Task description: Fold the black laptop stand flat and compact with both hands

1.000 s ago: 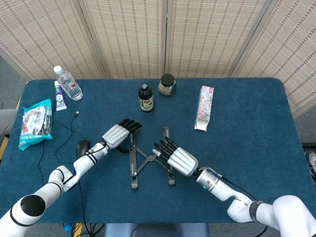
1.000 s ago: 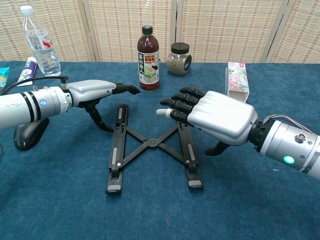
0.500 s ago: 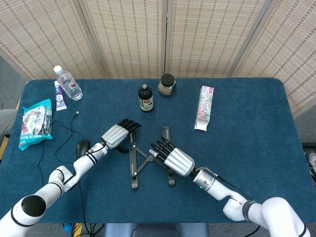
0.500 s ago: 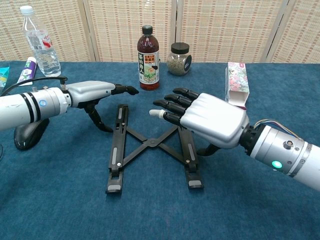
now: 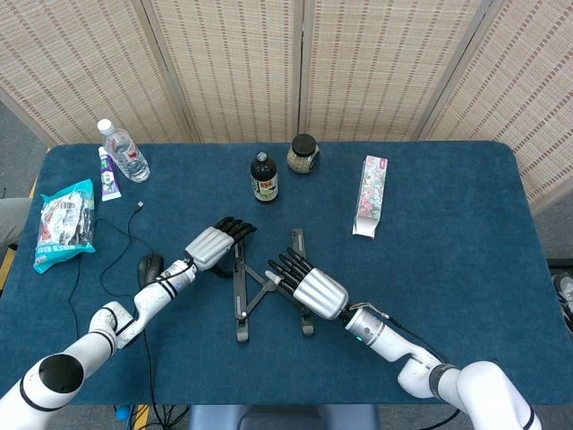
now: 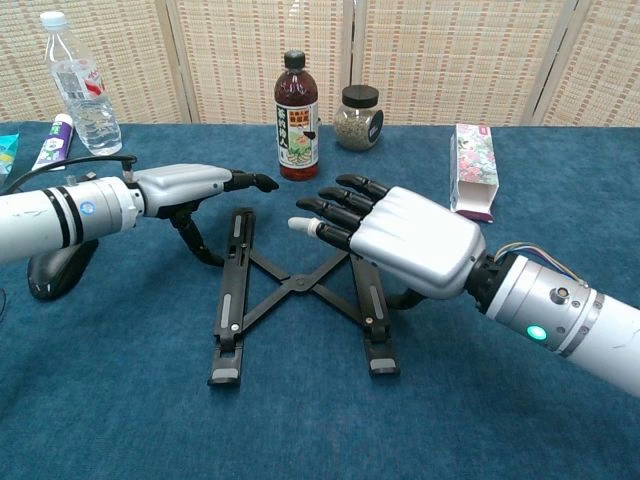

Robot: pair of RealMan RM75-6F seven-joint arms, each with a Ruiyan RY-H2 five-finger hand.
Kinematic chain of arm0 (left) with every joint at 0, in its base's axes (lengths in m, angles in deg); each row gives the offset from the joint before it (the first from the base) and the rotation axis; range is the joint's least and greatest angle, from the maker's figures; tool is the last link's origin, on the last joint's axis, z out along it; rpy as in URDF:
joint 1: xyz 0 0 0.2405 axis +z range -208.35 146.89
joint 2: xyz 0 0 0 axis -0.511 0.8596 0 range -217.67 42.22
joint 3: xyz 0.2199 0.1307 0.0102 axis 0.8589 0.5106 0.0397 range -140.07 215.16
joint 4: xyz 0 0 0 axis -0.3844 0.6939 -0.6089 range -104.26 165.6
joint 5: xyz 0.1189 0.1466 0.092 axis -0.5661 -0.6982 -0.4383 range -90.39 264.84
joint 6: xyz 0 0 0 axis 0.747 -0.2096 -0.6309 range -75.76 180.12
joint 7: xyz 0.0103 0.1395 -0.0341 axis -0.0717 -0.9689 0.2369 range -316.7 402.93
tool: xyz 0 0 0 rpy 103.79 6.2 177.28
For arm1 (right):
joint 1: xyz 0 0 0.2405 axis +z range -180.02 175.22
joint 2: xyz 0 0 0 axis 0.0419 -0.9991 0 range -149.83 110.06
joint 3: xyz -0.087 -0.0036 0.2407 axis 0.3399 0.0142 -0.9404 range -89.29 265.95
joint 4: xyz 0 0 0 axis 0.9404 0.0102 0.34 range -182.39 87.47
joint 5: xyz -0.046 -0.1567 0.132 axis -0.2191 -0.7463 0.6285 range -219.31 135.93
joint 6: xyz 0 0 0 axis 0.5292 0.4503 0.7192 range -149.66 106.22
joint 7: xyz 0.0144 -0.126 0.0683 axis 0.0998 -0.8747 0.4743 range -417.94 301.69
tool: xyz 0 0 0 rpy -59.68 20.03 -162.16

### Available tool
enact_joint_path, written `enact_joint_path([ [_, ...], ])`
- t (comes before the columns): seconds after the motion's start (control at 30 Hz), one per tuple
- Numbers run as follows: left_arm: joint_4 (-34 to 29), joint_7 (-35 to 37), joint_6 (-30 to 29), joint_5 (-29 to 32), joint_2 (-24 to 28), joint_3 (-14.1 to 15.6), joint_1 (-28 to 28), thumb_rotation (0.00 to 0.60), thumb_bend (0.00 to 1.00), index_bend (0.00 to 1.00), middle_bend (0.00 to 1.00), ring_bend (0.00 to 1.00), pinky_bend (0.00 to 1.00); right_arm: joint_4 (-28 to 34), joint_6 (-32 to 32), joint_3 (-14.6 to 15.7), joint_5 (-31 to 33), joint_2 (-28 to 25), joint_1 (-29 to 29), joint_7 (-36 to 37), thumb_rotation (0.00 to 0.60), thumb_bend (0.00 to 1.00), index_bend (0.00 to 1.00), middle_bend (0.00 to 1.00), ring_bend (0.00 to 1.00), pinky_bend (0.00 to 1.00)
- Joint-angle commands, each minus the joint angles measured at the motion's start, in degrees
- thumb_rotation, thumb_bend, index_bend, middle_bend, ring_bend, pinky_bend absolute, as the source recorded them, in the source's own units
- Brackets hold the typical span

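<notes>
The black laptop stand (image 5: pixel 240 305) lies on the blue table, two rails joined by an X-shaped link (image 6: pixel 291 288), partly spread. My left hand (image 5: pixel 213 244) (image 6: pixel 190 185) hovers flat over the far end of the left rail, fingers stretched out, thumb down beside the rail's outer side. My right hand (image 5: pixel 309 285) (image 6: pixel 405 240) lies over the right rail with fingers spread toward the left, thumb hanging down on the rail's outer side. It hides the rail's middle. Neither hand grips anything.
Behind the stand are a dark bottle (image 6: pixel 296 118), a jar (image 6: pixel 358 117) and a floral box (image 6: pixel 474 170). At the left are a computer mouse (image 6: pixel 55 268) with its cable, a water bottle (image 5: pixel 124 150), a tube (image 5: pixel 107 173) and a snack bag (image 5: pixel 64 222).
My right hand has slid left and the right rail has gone with it, so the stand is narrower. The left hand has barely moved.
</notes>
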Motion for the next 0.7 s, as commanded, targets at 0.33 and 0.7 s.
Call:
enact_joint_path([
  [0.33,-0.4,0.1,-0.2,-0.1,0.0,0.1,-0.1,0.600,0.11,0.03,0.06,0.00,0.01,-5.9,-2.6,0.0,-0.1,4.0,1.1,2.7,0.600,0.00,0.00,0.00,0.00,0.00],
  [0.7,-1.7,-0.5,-0.5,-0.3,0.1,-0.1,-0.6,0.600,0.11,0.03,0.06,0.00,0.01,-10.4,-4.6,-0.5,0.3,7.2,2.4,4.0,0.600,0.00,0.00,0.00,0.00,0.00],
])
